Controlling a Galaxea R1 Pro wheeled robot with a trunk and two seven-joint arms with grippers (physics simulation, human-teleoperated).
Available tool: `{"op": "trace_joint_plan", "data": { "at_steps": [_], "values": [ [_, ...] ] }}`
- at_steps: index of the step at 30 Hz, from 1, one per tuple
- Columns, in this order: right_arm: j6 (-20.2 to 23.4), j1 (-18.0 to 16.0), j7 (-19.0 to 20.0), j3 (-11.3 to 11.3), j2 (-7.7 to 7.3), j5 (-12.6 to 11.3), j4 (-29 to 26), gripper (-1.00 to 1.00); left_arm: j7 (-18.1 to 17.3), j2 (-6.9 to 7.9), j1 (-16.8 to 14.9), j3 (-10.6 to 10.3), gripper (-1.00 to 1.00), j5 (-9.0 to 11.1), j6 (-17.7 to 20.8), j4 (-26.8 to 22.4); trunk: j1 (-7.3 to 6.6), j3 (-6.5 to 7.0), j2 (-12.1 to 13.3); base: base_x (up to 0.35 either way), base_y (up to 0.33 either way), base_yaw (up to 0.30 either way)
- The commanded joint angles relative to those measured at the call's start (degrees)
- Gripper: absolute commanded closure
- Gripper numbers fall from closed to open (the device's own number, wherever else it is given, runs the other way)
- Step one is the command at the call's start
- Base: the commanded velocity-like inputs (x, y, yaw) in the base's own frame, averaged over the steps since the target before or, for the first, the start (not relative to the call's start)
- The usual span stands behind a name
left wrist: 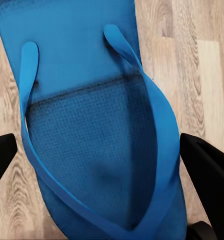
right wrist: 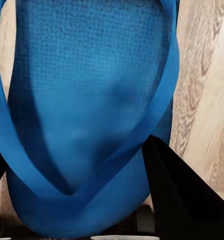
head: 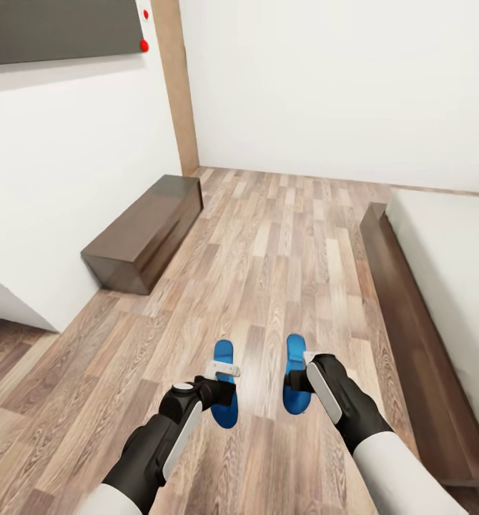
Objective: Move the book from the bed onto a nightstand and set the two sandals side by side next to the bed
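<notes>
My main worry is release: each gripper is at its own sandal, and if a finger is hooked under a thong strap when I lift away, that sandal will drag or twist and the pair will not lie parallel. A second worry is placement, since the sandals are still above the floor rather than set down by the bed [head: 447, 286] with its dark wooden frame, so I judge they still need placing there. The left gripper [head: 221, 383] holds the left sandal [head: 225, 404]; in the left wrist view its black fingers [left wrist: 207, 165] stand wide, one on each side of the sole [left wrist: 91, 145], with the blue strap [left wrist: 159, 100] running between them. The right gripper [head: 307, 375] is at the right sandal [head: 295, 383]; in the right wrist view one dark finger [right wrist: 182, 195] lies just beside the sole's edge [right wrist: 86, 100], but I cannot tell whether the jaws are gripping or free. Both sandals are above the plank floor [head: 268, 250], side by side, one at each gripper. A long dark bench [head: 146, 232] stands well away against the wall beyond the left gripper.
</notes>
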Motion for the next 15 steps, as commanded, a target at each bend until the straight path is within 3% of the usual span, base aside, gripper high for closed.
{"op": "trace_joint_plan", "data": {
  "at_steps": [1, 10, 13, 15],
  "values": [
    [0.06, -0.04, -0.73, 0.14, -0.07, -0.74, -0.27, 1.00, 0.10, 0.00, -0.01, -0.01, 1.00, 0.35, 0.33, -0.13, -0.02, 0.03, -0.02, -0.208, -0.236, -0.236],
    [-1.15, -0.04, -0.75, 0.08, -0.17, -0.49, 0.12, 1.00, 0.30, 0.05, -0.01, 0.30, 1.00, -0.04, 0.25, 0.16, -0.02, 0.56, -0.02, -0.216, -0.220, -0.200],
    [-4.64, 0.44, -0.03, 0.06, -0.09, -0.64, 1.12, 1.00, 0.86, 0.08, 0.04, 0.41, 1.00, 0.10, 0.12, 0.75, -0.02, 0.59, -0.02, -0.094, -0.084, -0.034],
    [-7.72, 1.18, 1.09, 0.14, -0.03, -0.45, 4.28, 1.00, 1.63, 0.07, 0.03, 0.50, 1.00, 0.25, -1.19, 4.12, -0.02, 0.59, -0.02, -0.029, -0.026, -0.011]
  ]
}}
